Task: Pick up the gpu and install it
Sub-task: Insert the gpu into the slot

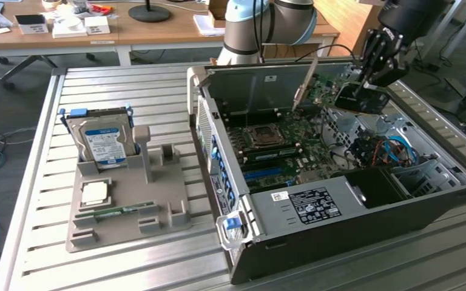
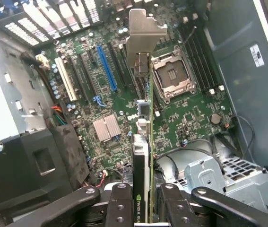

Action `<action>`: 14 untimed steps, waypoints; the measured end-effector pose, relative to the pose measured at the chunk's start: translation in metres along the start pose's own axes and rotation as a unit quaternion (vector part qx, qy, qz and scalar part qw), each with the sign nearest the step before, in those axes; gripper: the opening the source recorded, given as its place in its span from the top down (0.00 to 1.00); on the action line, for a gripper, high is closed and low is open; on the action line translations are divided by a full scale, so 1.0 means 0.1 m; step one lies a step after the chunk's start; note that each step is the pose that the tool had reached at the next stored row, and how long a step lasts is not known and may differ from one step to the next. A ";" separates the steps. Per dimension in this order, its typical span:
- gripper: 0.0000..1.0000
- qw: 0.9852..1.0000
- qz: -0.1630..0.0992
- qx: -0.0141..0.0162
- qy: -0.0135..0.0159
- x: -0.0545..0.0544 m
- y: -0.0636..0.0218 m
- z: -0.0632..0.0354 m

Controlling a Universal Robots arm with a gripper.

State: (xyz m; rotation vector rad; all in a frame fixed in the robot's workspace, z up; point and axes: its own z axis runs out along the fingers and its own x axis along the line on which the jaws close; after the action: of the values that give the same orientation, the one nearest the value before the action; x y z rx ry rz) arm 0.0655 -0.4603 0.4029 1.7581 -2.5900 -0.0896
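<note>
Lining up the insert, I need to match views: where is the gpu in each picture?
Exterior view: gpu in the tool, above the open case, toward the exterior view's right.
Wrist view: gpu edge-on in the tool's grip, over the motherboard.
Shared landmark: the CPU socket.

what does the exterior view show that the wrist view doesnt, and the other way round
Exterior view: the whole open computer case on a slatted table. Beside it is a grey holder with a hard drive standing in it and a memory stick lying flat.
Wrist view: the expansion slots up close, a blue slot, a white slot, and a finned silver heatsink.
Both: the end effector gripping the gpu above the motherboard, and the CPU socket.
</note>
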 end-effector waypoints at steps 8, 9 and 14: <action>0.73 0.999 -0.034 0.014 -0.004 0.00 0.000 0.007; 0.73 0.999 -0.036 0.015 -0.004 0.00 0.001 0.007; 0.73 0.998 -0.053 0.016 -0.004 0.00 0.002 0.009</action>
State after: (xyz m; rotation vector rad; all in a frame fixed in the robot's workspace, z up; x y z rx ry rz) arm 0.0652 -0.4603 0.4020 1.9084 -2.5168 -0.0573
